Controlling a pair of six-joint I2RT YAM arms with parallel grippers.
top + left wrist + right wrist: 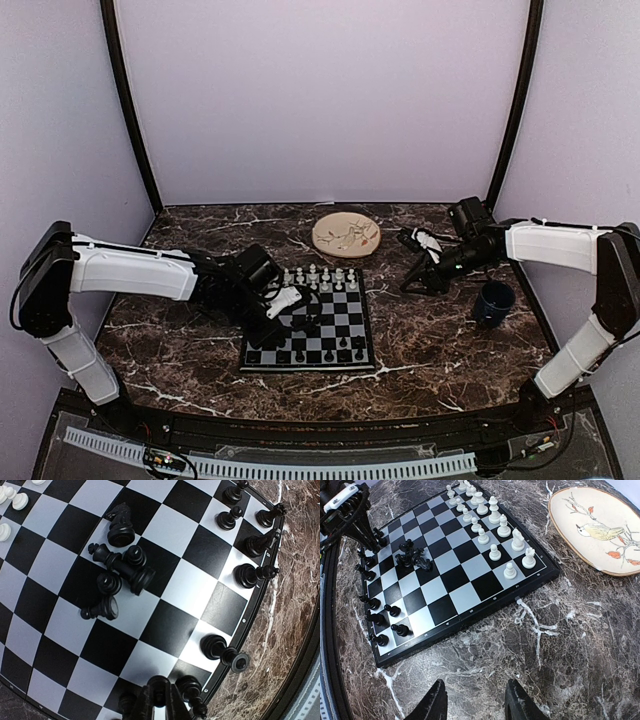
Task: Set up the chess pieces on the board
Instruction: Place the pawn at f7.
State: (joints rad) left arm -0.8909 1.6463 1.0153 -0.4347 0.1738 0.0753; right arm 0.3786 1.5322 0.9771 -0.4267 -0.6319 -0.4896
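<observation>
The small square chessboard with black and silver-grey squares [462,587] lies flat on the dark marbled bench [580,645], in front of both arms. The white chess pieces [492,530] stand in two rows along one side. On the opposite side only part of the black set [250,545] is upright by the border. A small heap of fallen black pieces [117,570] lies touching one another near the middle of the board.

The step in hand looks like filling the black side. The left gripper [161,691] is clenched and low over the board's black-side edge, with a small black figure [159,682] right at its fingertips. That figure is pinched between the tips. The right gripper [476,684] hangs released and empty above bare bench, off the board's right border.

The next move probably calls for settling this piece upright on its square. The left gripper then has to go to the heap, where the figures overlap. One must be taken cleanly there without nudging its neighbours or the standing row.

A round beige plate painted with a bird [570,520] and a dark blue mug [493,302] sit apart from the board.
</observation>
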